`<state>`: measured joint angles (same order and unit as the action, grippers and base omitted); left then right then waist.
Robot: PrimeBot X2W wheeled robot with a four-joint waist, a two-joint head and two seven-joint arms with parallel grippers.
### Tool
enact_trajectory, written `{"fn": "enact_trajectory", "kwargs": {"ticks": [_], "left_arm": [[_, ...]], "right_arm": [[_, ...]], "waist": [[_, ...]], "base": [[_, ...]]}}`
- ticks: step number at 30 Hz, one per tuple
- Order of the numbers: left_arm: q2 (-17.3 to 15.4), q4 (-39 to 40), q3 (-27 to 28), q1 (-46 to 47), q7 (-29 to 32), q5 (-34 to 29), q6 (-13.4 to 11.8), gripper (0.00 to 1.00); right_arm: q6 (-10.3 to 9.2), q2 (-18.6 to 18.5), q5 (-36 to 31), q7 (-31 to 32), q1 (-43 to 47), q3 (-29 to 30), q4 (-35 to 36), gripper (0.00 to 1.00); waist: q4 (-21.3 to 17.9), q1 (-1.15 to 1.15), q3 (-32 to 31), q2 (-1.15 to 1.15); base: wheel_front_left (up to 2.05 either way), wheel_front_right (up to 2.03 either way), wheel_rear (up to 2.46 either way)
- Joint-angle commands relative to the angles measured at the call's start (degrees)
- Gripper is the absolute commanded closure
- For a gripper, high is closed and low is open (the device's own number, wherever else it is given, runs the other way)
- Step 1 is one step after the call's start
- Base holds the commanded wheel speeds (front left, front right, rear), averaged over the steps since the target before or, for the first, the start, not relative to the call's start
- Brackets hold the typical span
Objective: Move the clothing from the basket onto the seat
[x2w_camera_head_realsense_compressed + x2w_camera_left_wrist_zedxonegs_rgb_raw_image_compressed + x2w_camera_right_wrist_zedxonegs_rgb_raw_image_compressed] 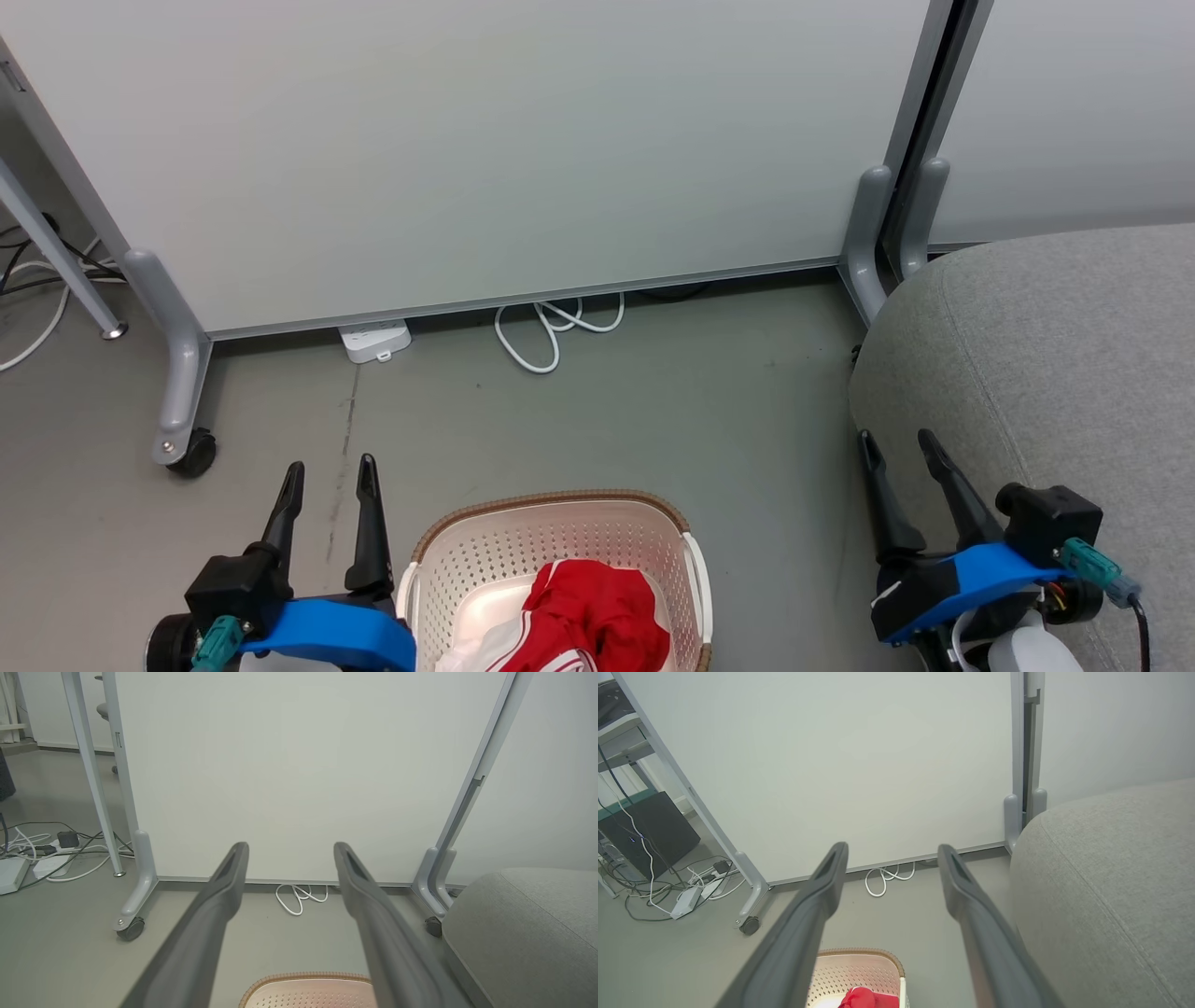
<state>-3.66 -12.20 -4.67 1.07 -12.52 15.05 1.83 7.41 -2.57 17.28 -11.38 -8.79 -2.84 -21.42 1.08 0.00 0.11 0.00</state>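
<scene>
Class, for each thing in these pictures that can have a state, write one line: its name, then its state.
left gripper, open, holding nothing
right gripper, open, holding nothing
basket, upright on the floor, partly filled
clothing, crumpled, lying inside the basket
seat, no clothing on the part in view
white cable, loosely coiled on the floor

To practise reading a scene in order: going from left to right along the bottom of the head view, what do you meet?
left gripper → basket, with the clothing inside it → right gripper. The seat overlaps the right gripper, so it is left unplaced.
</scene>
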Motion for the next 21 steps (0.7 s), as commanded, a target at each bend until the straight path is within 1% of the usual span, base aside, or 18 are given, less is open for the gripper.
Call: {"fn": "enact_trajectory", "kwargs": {"ticks": [1, 21], "left_arm": [[-0.09, 0.5, -0.25, -0.19, -0.43, -1.21, 0.02, 0.0], [0.35, 0.47, -0.75, -0.5, -2.54, -9.51, -0.01, 0.0]], "right_arm": [[0.11, -0.42, -1.06, -0.51, -1.01, -0.12, 0.01, 0.0], [0.13, -0.49, -9.8, -2.05, -1.53, -0.84, -0.17, 0.0]], "waist": [[0.0, 0.0, 0.03, 0.0], [0.19, 0.0, 0.34, 0.0]], "base": [[0.0, 0.0, 0.0], [0.0, 0.0, 0.0]]}}
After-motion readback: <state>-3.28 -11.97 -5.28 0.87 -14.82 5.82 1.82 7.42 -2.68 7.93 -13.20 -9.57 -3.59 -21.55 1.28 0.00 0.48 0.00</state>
